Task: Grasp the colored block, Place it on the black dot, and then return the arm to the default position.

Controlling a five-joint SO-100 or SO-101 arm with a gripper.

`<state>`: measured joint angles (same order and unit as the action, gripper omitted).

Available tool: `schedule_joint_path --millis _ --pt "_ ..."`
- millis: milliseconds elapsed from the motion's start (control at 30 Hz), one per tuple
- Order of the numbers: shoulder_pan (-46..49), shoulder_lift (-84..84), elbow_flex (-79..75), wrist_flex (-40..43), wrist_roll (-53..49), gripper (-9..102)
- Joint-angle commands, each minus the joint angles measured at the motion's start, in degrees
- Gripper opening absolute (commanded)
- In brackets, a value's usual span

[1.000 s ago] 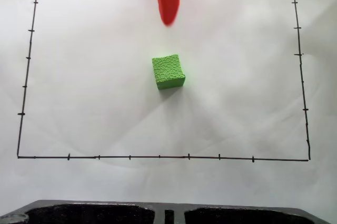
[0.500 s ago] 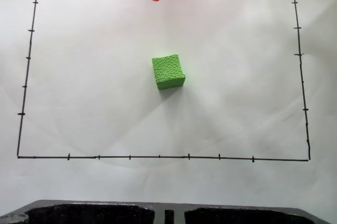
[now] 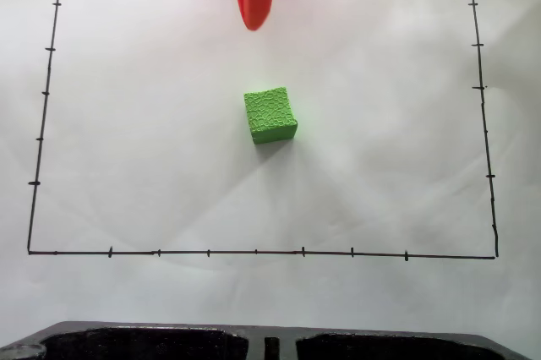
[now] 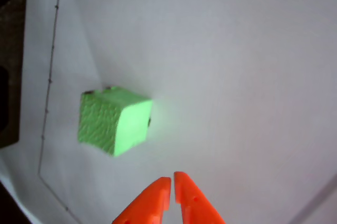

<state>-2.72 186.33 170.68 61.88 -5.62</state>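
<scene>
my claw (image 4: 172, 181) is shut and empty, tip back down past the top line after pulling up a moment ago, block (image 3: 270, 114) unmoved mid-paper, dark specks peeking at its edges so likely on the dot, retreat unfinished

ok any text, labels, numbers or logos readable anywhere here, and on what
None can be read.
White paper: hand-drawn black border lines with tick marks, no numbers or words.
Green block: bumpy texture, no print in either view.
Orange tool: plain plastic, no marking.
Black tray at the fixed view's bottom edge: no label visible.
</scene>
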Motion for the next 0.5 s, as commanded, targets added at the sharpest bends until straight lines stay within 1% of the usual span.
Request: schedule_joint_path --millis 0,133,467 --pt "0.53 0.97 1.23 -3.43 -0.7 0" --pt "0.7 0.97 1.93 -5.71 0.53 0" --pt "0.88 0.97 2.02 -6.15 1.23 0"
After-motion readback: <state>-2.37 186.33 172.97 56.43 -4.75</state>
